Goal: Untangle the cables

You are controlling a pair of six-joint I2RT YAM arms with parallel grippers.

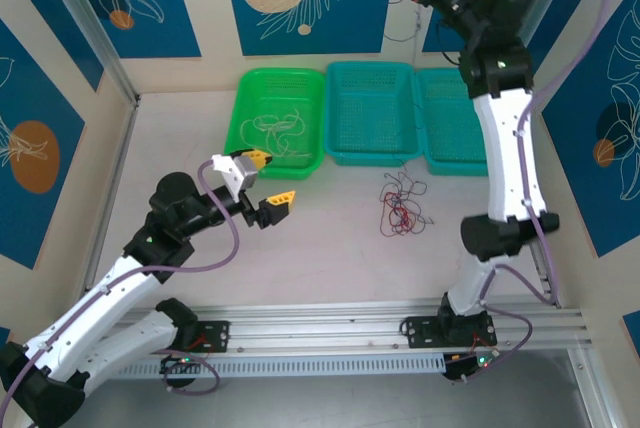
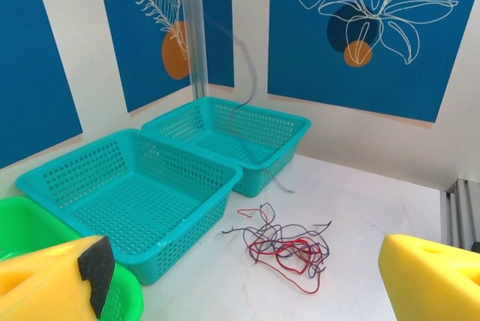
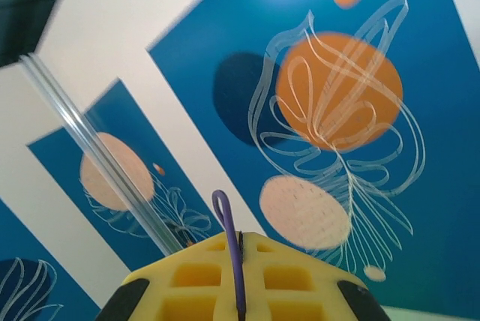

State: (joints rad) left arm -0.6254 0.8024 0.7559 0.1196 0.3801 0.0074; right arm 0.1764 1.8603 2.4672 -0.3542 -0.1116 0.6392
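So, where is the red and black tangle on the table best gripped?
Probably by one loose strand sticking out at the edge of the tangle, not the knotted middle. Come straight down from above: it lies flat and loose on the table, its loops splayed outward.

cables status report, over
Left gripper open, hovering. Right gripper shut on a purple cable, raised high. Red-black tangle on table, cream cables in green basket. Nothing blocking.

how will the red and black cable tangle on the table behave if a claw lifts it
Probably floppy: the red and black cable tangle lies in loose curls on the table. Likely light, since the strands are hair-thin. Lifting one strand would likely drag others along, as they cross and loop together.
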